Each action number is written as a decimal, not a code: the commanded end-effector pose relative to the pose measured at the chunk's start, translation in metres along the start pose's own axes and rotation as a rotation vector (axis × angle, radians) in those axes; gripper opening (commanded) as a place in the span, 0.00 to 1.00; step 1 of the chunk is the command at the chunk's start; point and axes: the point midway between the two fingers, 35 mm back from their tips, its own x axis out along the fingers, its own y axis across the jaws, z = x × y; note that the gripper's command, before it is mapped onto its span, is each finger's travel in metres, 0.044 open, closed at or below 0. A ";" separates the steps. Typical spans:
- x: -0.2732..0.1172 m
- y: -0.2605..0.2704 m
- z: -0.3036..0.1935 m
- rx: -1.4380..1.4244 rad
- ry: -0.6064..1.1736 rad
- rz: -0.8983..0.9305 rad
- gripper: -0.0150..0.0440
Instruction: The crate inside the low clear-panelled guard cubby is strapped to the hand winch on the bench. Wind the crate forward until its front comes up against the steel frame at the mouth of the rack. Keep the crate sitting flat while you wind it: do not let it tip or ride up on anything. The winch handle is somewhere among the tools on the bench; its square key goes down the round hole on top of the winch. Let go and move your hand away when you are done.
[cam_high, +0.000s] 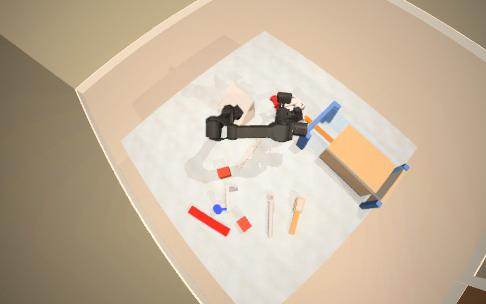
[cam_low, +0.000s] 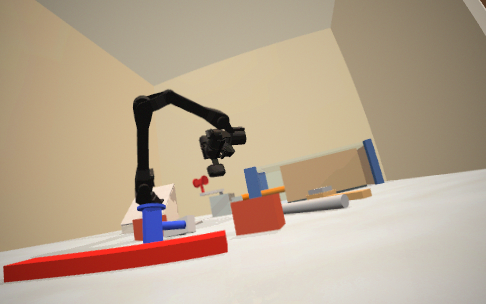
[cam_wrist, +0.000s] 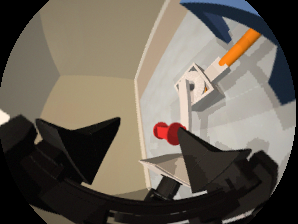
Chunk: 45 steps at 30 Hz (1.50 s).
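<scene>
Pincer (cam_high: 296, 114) (cam_low: 225, 150) (cam_wrist: 149, 125) released, its fingers spread wide, it hangs above and beside the winch with nothing between them, presumably so the knob can be met or cleared without a knock.

Just beyond the fingers is the handle (cam_high: 274, 101) (cam_low: 200, 182) (cam_wrist: 175, 134), its red knob standing up at the outer end where a push has most leverage. The arm of the handle lies across the top of the winch (cam_high: 300, 103) (cam_low: 220, 205) (cam_wrist: 205, 100), so its key is probably down the hole, though the key itself is hidden.

Farther out, the orange strap (cam_high: 320, 130) (cam_low: 273, 190) (cam_wrist: 241, 47) runs from the winch towards the crate, passing the blue frame (cam_high: 326, 119) (cam_low: 250, 184) (cam_wrist: 240, 11), which should serve as the stop. The crate (cam_high: 362, 157) (cam_low: 320, 175) sits back from that frame in the cubby (cam_low: 273, 177), looking flat; more winding seems due. Pulling low along the strap should help keep it flat, but a jerk might tip it.

Away from the pull line, the white rod (cam_high: 270, 217) (cam_low: 320, 204) and red bar (cam_high: 209, 221) (cam_low: 120, 255) lie on the bench, unlikely to obstruct winding.
</scene>
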 end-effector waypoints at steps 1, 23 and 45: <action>0.023 0.011 0.004 -0.069 0.143 -0.339 1.00; 0.060 0.062 0.018 -0.379 0.242 -1.174 1.00; 0.095 -0.027 0.018 -0.374 0.246 -1.178 1.00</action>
